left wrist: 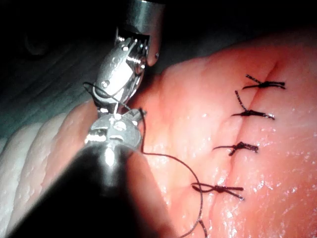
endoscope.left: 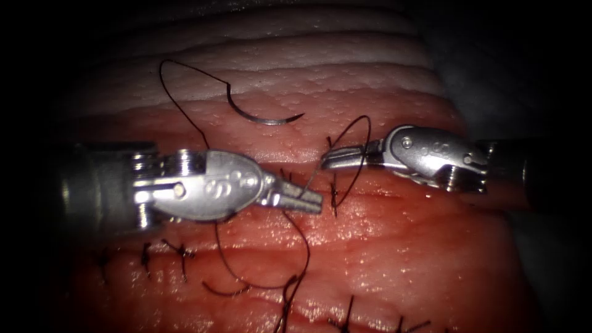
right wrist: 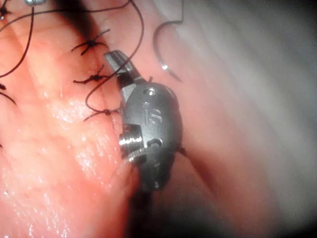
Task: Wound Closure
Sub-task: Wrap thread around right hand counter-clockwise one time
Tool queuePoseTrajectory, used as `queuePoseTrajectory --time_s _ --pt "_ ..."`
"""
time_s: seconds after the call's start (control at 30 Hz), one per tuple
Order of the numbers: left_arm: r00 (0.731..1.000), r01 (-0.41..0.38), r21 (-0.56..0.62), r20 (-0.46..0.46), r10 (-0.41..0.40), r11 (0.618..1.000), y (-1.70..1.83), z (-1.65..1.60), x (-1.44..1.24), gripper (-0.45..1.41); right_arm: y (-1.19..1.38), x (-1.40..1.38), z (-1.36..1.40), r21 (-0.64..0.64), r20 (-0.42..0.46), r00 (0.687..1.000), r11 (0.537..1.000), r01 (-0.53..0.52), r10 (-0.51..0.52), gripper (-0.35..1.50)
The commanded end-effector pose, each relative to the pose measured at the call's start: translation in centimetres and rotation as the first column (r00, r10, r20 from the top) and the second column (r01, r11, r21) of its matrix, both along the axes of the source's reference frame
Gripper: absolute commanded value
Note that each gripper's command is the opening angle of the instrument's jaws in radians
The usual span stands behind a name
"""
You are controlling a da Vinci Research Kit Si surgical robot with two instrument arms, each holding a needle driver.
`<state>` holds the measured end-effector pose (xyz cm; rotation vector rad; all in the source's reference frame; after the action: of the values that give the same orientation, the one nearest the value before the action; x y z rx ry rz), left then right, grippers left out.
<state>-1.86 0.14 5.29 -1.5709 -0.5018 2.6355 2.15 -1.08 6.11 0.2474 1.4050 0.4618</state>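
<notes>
Needle lies free on tissue; left pincer clamped on thread; right pincer together, thread looped around it.

Two grippers, one needle, one thread.

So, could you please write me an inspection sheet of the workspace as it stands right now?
Surface: the tissue lies wet with red fluid; its cut runs across between the tools.
Job's things: the needle lies free on the tissue above the cut, held by neither tool; the thread trails from it down to the tools and loops below the left one.
Clutter: finished stitches with short cut ends sit along the cut.
Grippers: the left gripper is shut on the thread; the right gripper is shut, with a loop of thread around it.
Cables: nothing seen.
Surroundings: dark; nothing seen.
</notes>
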Motion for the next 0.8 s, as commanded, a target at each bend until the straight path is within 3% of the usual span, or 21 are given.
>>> queuePoseTrajectory --time_s 0.03,0.13,0.43,0.67,0.8 --pt "1.000 -0.002 0.001 0.003 0.002 1.000 0.06 0.08 -0.03 -0.45 0.00 0.10 0.05 -0.002 -0.018 1.000 1.000 0.006 -0.006 -0.35" --pt "1.000 -0.006 0.010 0.006 0.006 1.000 0.19 0.20 0.03 -0.45 -0.01 0.10 0.04 -0.007 -0.060 0.998 1.000 -0.005 0.004 -0.35" --pt "0.993 0.036 0.027 -0.114 -0.032 0.999 0.48 0.81 0.17 -0.45 -0.05 0.02 -0.03 -0.020 -0.179 0.982 0.998 -0.060 0.055 -0.35" --pt "0.981 0.056 0.040 -0.191 -0.047 0.998 0.42 1.32 0.15 -0.45 -0.03 0.04 -0.06 -0.025 -0.242 0.968 0.996 -0.082 0.073 -0.35" --pt "0.982 0.045 0.055 -0.187 -0.034 0.997 0.31 1.49 0.05 -0.45 -0.03 0.12 -0.08 -0.007 -0.284 0.953 0.994 -0.111 0.105 -0.35"
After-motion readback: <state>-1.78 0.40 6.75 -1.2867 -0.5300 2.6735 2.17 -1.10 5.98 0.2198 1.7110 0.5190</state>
